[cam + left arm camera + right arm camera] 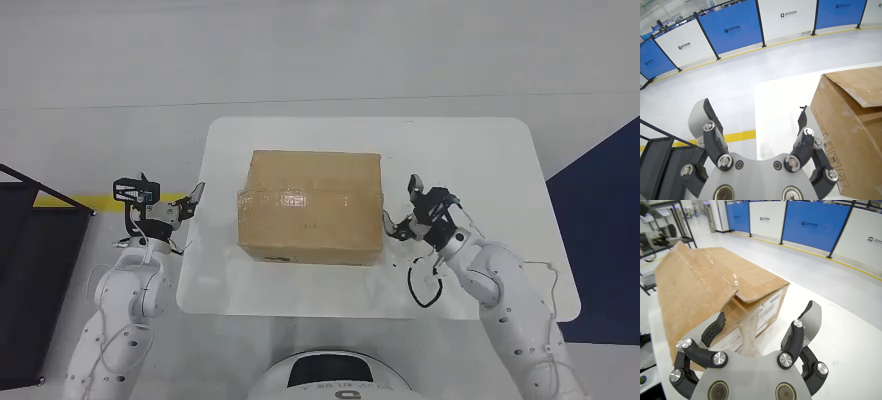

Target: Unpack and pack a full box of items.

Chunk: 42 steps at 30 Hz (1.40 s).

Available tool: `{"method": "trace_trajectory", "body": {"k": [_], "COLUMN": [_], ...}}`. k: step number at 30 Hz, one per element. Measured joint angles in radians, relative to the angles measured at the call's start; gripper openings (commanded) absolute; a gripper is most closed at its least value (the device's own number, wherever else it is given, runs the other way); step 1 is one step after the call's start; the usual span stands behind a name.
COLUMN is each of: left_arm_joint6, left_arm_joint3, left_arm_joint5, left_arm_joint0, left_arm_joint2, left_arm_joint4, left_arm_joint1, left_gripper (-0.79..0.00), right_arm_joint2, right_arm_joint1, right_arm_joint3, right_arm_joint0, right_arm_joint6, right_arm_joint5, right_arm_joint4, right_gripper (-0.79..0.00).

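A white tabletop [470, 150] carries the box [312, 205], shut, lying a little left of the middle with its long sides along the near and far edges. The step in hand looks like opening it, with nothing unpacked yet. That should go best from the right end, where the top flap [761, 292] stands slightly lifted with a dark gap beneath. A fingertip slipped under that edge would peel it up along the glossy tape [715, 272], while the other arm braces the left end so the box does not slide toward the tabletop's left edge. The right gripper [766, 308] is spread wide and holds nothing. It hangs over the tabletop just beside the box's right end, one finger close to the labelled wall, though whether it touches cannot be told. The left gripper [755, 105] is likewise wide apart and empty, about at the tabletop's left edge and near the box's left end, with a gap between them.
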Motion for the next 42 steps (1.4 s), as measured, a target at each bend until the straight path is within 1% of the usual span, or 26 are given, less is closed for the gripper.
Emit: {"method": "trace_trajectory", "body": {"k": [1, 3, 8, 10, 13, 15, 19, 22, 25, 30, 32, 34, 39, 42], "left_arm_joint6": [0.0, 0.0, 0.0, 0.0, 0.0, 0.0, 0.0, 0.0, 0.0, 0.0, 0.0, 0.0, 0.0, 0.0], "left_arm_joint3": [0.0, 0.0, 0.0, 0.0, 0.0, 0.0, 0.0, 0.0, 0.0, 0.0, 0.0, 0.0, 0.0, 0.0], "left_arm_joint5": [0.0, 0.0, 0.0, 0.0, 0.0, 0.0, 0.0, 0.0, 0.0, 0.0, 0.0, 0.0, 0.0, 0.0], "left_arm_joint0": [0.0, 0.0, 0.0, 0.0, 0.0, 0.0, 0.0, 0.0, 0.0, 0.0, 0.0, 0.0, 0.0, 0.0], "left_arm_joint2": [0.0, 0.0, 0.0, 0.0, 0.0, 0.0, 0.0, 0.0, 0.0, 0.0, 0.0, 0.0, 0.0, 0.0], "left_arm_joint4": [0.0, 0.0, 0.0, 0.0, 0.0, 0.0, 0.0, 0.0, 0.0, 0.0, 0.0, 0.0, 0.0, 0.0], "left_arm_joint1": [0.0, 0.0, 0.0, 0.0, 0.0, 0.0, 0.0, 0.0, 0.0, 0.0, 0.0, 0.0, 0.0, 0.0], "left_gripper": [0.0, 0.0, 0.0, 0.0, 0.0, 0.0, 0.0, 0.0, 0.0, 0.0, 0.0, 0.0, 0.0, 0.0], "right_arm_joint2": [0.007, 0.021, 0.04, 0.022, -0.015, 0.005, 0.035, 0.053, 0.05, -0.011, -0.036, -0.048, -0.052, -0.057], "right_arm_joint1": [0.003, 0.008, 0.022, 0.029, 0.049, 0.06, 0.059, 0.057, 0.053, 0.042, 0.038, 0.036, 0.038, 0.039], "right_arm_joint3": [0.011, 0.025, 0.038, 0.023, -0.006, 0.013, 0.028, 0.039, 0.062, 0.134, 0.16, 0.174, 0.19, 0.209], "right_arm_joint0": [0.003, 0.007, 0.01, 0.008, 0.002, 0.001, -0.014, -0.021, -0.009, 0.073, 0.106, 0.124, 0.14, 0.151], "right_arm_joint6": [-0.011, -0.023, -0.043, -0.047, -0.067, -0.092, -0.113, -0.105, -0.068, 0.026, 0.045, 0.045, 0.019, 0.013], "right_arm_joint5": [-0.052, -0.12, -0.303, -0.33, -0.328, -0.318, -0.212, -0.099, -0.008, 0.045, 0.055, 0.043, -0.024, -0.091], "right_arm_joint4": [0.028, 0.057, 0.078, 0.064, 0.014, -0.015, -0.022, -0.035, -0.01, 0.037, 0.049, 0.057, 0.087, 0.13], "right_gripper": [0.0, 0.0, 0.0, 0.0, 0.0, 0.0, 0.0, 0.0, 0.0, 0.0, 0.0, 0.0, 0.0, 0.0]}}
